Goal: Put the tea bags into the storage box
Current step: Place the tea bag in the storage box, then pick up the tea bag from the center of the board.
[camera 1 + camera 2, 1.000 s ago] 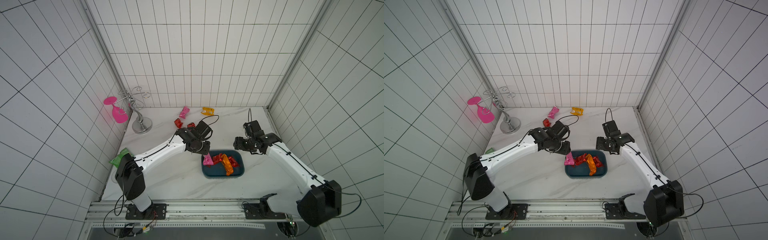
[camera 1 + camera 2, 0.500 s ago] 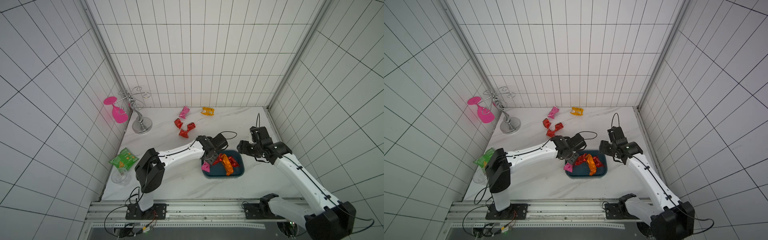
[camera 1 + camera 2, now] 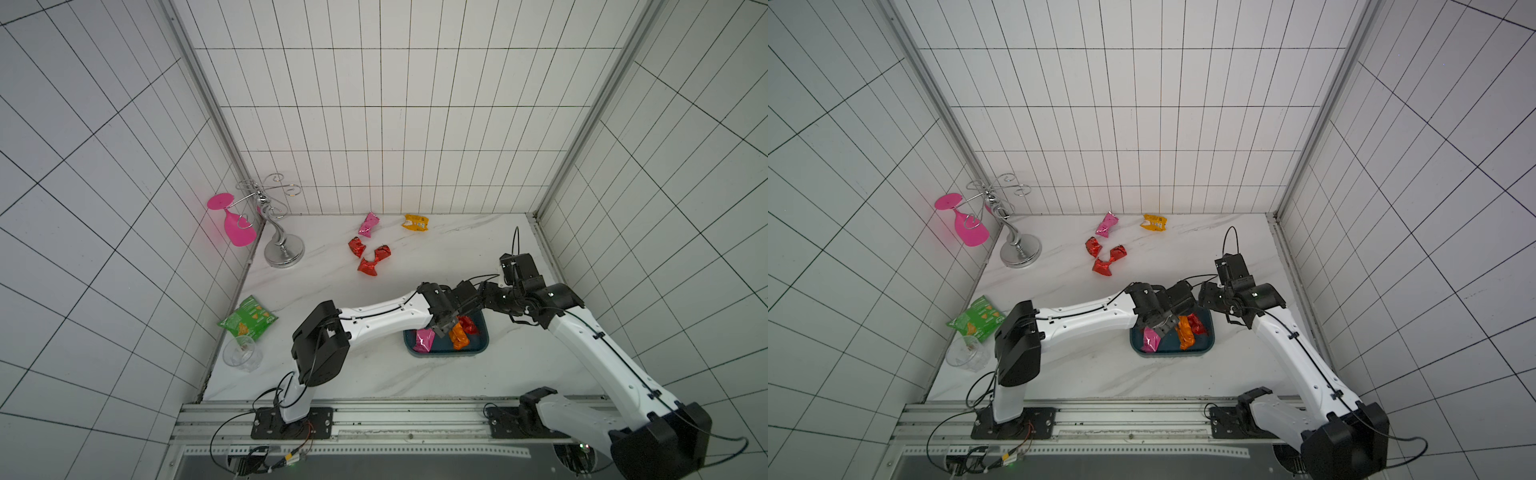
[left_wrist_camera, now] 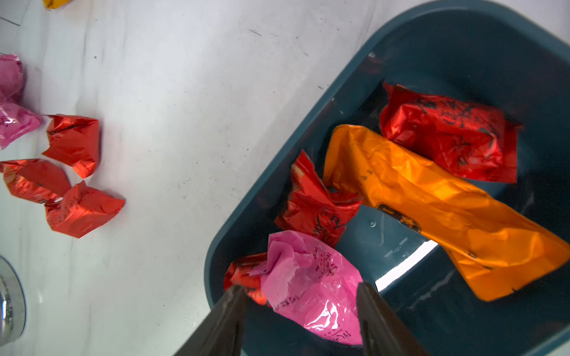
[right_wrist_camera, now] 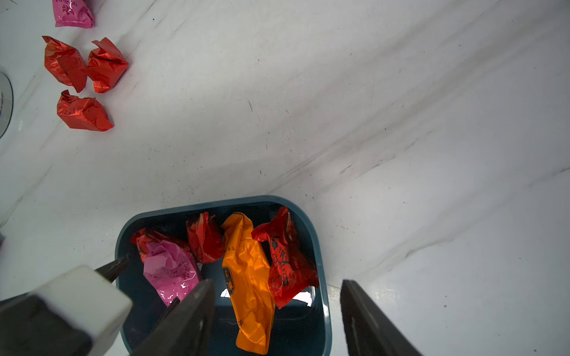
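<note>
The teal storage box (image 3: 449,353) (image 3: 1175,353) stands right of centre. It holds a pink tea bag (image 3: 424,338) (image 4: 308,277), an orange one (image 3: 458,336) (image 4: 431,209) and red ones (image 4: 447,138) (image 5: 203,240). My left gripper (image 3: 444,330) (image 4: 300,292) hovers open over the box's left end, and the pink tea bag lies loose between its fingers. My right gripper (image 3: 478,297) (image 5: 276,292) is open and empty above the box's far right edge. Three red tea bags (image 3: 368,267), a pink one (image 3: 368,223) and a yellow one (image 3: 415,222) lie on the table farther back.
A green snack bag (image 3: 248,323) and a clear cup (image 3: 242,353) sit at the table's left edge. A silver stand (image 3: 282,245) with a hanging pink glass (image 3: 237,226) occupies the back left corner. Tiled walls enclose three sides.
My left gripper came forward over the box's left end and its jaws widened, leaving the pink tea bag in the box. My right arm drew slightly right and forward.
</note>
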